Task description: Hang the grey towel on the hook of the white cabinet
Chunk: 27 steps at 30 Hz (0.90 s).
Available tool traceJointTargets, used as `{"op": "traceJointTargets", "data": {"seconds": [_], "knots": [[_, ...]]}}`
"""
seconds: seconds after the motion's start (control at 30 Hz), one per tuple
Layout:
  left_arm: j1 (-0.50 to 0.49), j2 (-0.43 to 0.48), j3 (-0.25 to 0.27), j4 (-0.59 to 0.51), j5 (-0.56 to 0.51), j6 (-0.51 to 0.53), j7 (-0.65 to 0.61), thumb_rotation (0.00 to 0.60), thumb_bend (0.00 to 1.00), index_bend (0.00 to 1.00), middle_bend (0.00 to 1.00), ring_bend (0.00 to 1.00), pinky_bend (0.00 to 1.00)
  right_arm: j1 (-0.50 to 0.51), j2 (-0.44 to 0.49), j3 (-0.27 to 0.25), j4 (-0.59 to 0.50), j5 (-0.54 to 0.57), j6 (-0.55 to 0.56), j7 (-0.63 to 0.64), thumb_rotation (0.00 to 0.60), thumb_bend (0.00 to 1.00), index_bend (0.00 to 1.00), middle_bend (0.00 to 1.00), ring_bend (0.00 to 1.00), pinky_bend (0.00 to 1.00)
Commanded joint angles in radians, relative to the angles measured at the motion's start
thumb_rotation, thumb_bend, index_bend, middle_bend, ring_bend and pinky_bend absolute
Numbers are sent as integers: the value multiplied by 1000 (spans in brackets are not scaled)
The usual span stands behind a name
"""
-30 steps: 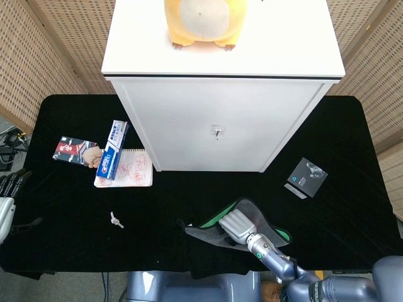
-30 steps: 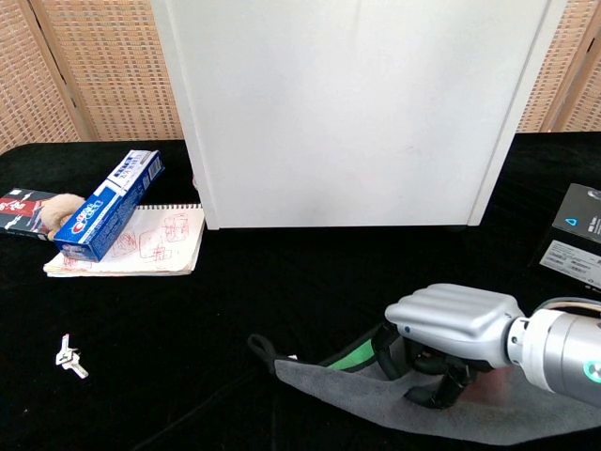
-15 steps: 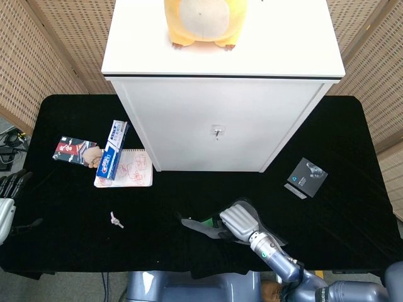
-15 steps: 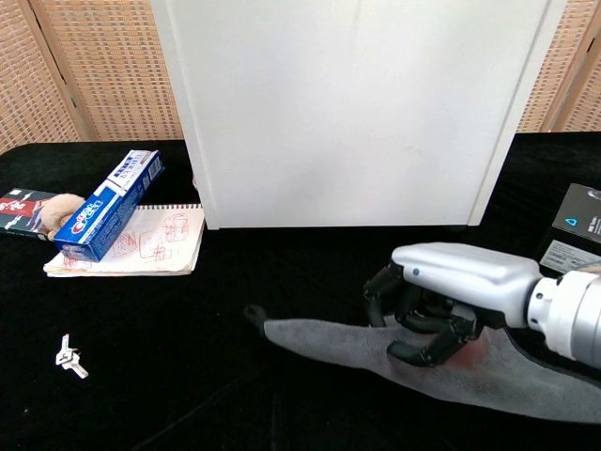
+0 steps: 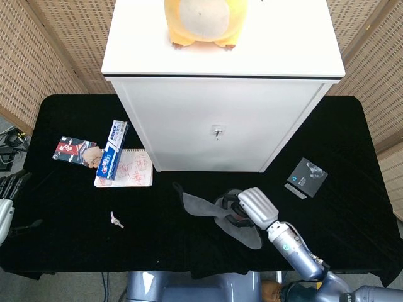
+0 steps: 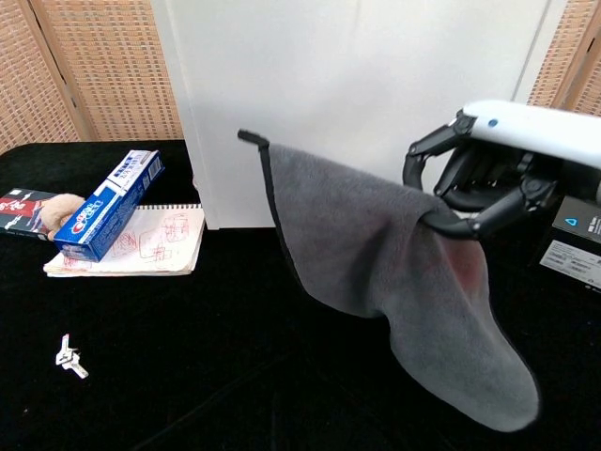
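My right hand (image 5: 250, 207) (image 6: 488, 174) grips the grey towel (image 6: 394, 272) (image 5: 214, 212) and holds it lifted off the black table. The towel hangs from the fingers (image 6: 470, 223), with a dark hanging loop (image 6: 248, 137) sticking out at its upper left corner. The white cabinet (image 5: 217, 119) stands behind it, and its small metal hook (image 5: 216, 132) sits on the front face, above and slightly left of the hand. My left hand (image 5: 7, 192) rests at the far left table edge, fingers apart, holding nothing.
A toothpaste box (image 5: 112, 150) lies on a notepad (image 5: 126, 170) left of the cabinet, beside a snack packet (image 5: 75, 151). A small key (image 5: 116, 219) lies front left. A dark box (image 5: 305, 178) sits right of the cabinet. A yellow plush toy (image 5: 200, 22) tops the cabinet.
My right hand has closed on the towel and raised it from the table toward the cabinet; the towel now hangs in the air. The left hand has not moved.
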Motion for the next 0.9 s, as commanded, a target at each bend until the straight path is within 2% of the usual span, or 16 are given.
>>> {"op": "traceJointTargets", "data": {"seconds": [0.03,0.4,0.67,0.9], "knots": [[1,1,1,-1,2,2,1,600,0,0,0,0,0,-18,44,21,-24,-19,42,32,600,745,817,1000,969,1000],[4,2,3,-11,7,8,9,600,0,0,0,0,0,-68,167,84,-101,17,142,103,600,769,823,1000,972,1000],[7,6,3,-12,9,15,0,600,0,0,0,0,0,-100,211,131,-161,31,220,117,600,792,826,1000,974,1000],[7,8,2,-10,10,15,-6,600,0,0,0,0,0,-127,229,142,-162,46,258,106,600,797,829,1000,976,1000]]}}
